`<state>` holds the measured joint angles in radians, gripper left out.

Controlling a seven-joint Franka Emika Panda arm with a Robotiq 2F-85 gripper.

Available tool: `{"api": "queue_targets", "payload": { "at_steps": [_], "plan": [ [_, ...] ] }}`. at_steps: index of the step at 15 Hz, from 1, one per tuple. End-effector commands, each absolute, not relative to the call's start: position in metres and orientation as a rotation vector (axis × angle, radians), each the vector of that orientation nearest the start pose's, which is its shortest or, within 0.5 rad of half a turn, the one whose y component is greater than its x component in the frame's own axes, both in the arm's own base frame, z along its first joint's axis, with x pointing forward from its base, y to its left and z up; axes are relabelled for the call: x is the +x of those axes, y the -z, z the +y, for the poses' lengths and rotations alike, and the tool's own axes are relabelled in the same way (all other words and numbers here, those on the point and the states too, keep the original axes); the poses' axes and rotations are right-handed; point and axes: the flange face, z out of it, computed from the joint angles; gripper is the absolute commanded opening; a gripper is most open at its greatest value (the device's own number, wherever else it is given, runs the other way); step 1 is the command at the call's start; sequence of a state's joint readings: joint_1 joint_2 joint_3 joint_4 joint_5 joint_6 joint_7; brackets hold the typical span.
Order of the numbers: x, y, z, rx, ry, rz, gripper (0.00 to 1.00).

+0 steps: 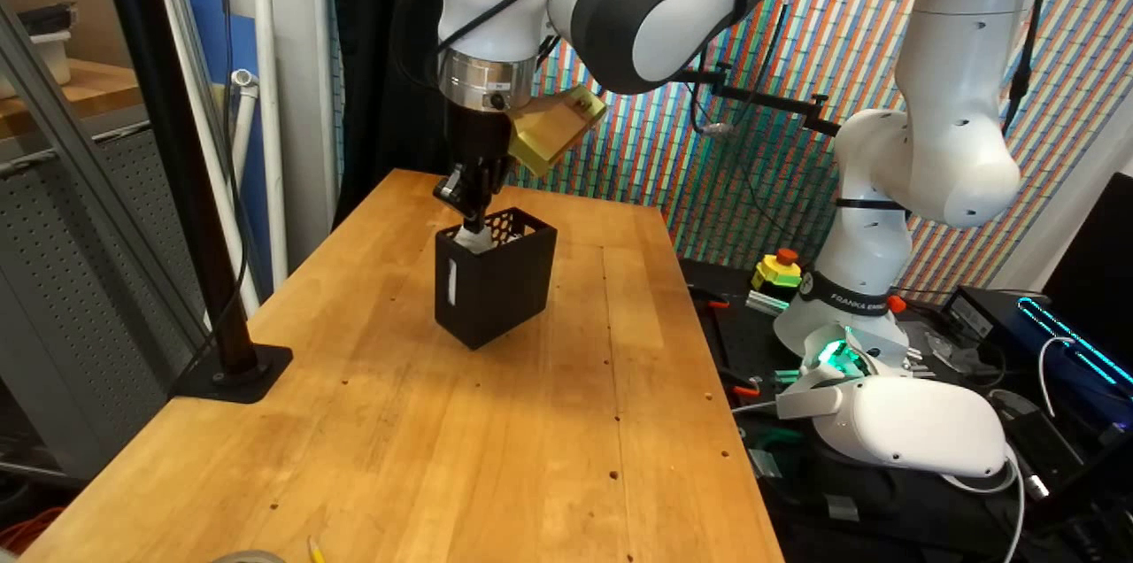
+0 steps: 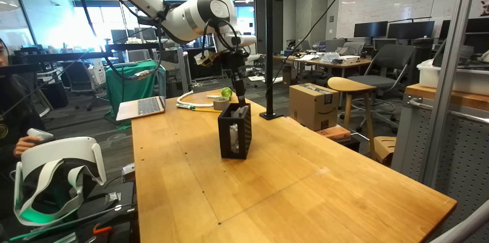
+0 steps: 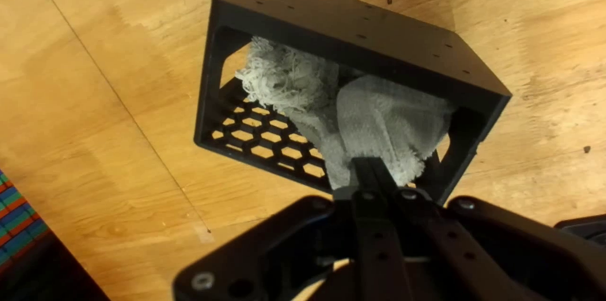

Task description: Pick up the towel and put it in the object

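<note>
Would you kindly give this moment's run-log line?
Gripper: shut on white towel; placement: mostly inside perforated black box on wooden table; release: not yet

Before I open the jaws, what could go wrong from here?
The jaws look shut on the frayed towel, so a thread might snag and drag it out as they lift. They also sit close to the rim of the black box, so spreading or rising could knock or tip the box.
</note>
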<state>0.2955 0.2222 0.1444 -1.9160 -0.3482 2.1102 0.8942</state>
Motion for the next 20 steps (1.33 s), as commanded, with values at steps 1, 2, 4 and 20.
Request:
{"api": "queue_targets", "payload": {
  "at_steps": [1,2,4,20],
  "plan": [
    [0.561,-0.377,0.239,-3.308,0.232,0.467,0.03],
    [0.561,-0.375,0.238,-3.310,0.226,0.469,0.03],
    [0.560,-0.371,0.237,-3.309,0.215,0.473,0.03],
    [0.575,-0.293,0.196,-3.178,-0.083,0.548,0.03]
  ]
}}
